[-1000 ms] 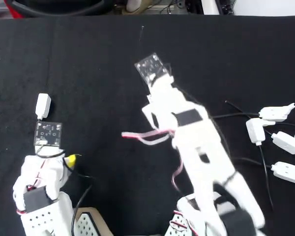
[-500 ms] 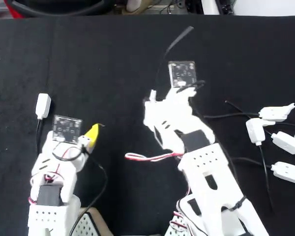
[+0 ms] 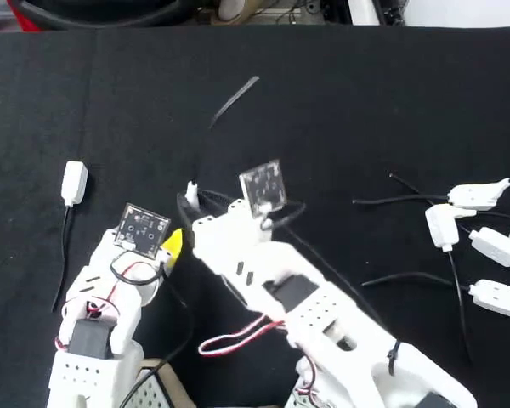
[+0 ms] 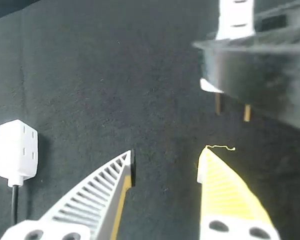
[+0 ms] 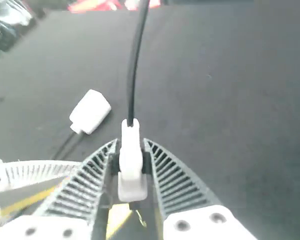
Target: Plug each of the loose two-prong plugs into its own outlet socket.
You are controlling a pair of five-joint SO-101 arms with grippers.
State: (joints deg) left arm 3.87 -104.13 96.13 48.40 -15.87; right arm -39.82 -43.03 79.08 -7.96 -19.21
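Note:
My right gripper [image 5: 130,146] is shut on a white two-prong plug [image 5: 129,165]; its black cable [image 5: 135,65] trails away across the cloth. In the high view this gripper [image 3: 191,201] holds the plug [image 3: 192,190] at table centre-left. My left gripper [image 4: 165,162] stands open just below the plug's two brass prongs [image 4: 232,107], with nothing between its fingers. In the high view its yellow finger [image 3: 172,242] lies right beside the right gripper. A white outlet socket [image 3: 74,183] lies on its own cord at the far left, also in the left wrist view [image 4: 16,150] and the right wrist view [image 5: 90,111].
Several more white plugs and sockets with black cords are clustered at the right edge [image 3: 480,242]. The black cloth [image 3: 365,102] covers the whole table. The right arm's body [image 3: 323,314] slants across the lower middle.
The right arm has swung from the table's back centre toward the front left, carrying the plug and cable. The left arm has turned rightward to meet it.

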